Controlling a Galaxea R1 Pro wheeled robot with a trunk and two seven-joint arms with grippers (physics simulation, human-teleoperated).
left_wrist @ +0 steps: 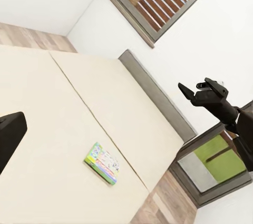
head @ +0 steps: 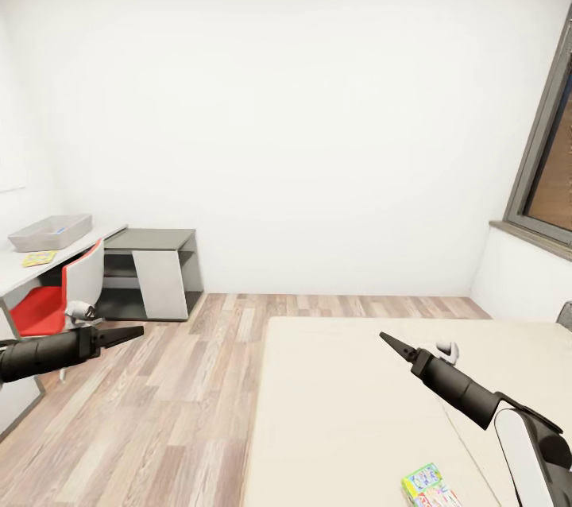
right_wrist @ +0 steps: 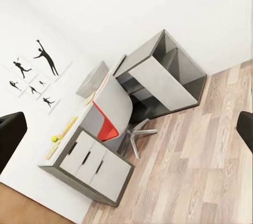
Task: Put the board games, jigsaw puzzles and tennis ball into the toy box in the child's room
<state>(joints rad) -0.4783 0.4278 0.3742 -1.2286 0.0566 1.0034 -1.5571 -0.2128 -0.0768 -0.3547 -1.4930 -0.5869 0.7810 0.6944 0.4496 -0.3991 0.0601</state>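
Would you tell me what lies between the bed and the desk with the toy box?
In the head view, bare wood floor separates the bed from the desk; a red chair stands at the desk.

Cut off, hidden, or too small to read

Board game on the bed is clipped by the head view's lower edge; its lettering is too small to read. Table runs off the left edge, base partly hidden behind the red chair. Something blue lies in the toy box, unidentifiable. Right gripper shows just two dark finger stubs at the frame sides.
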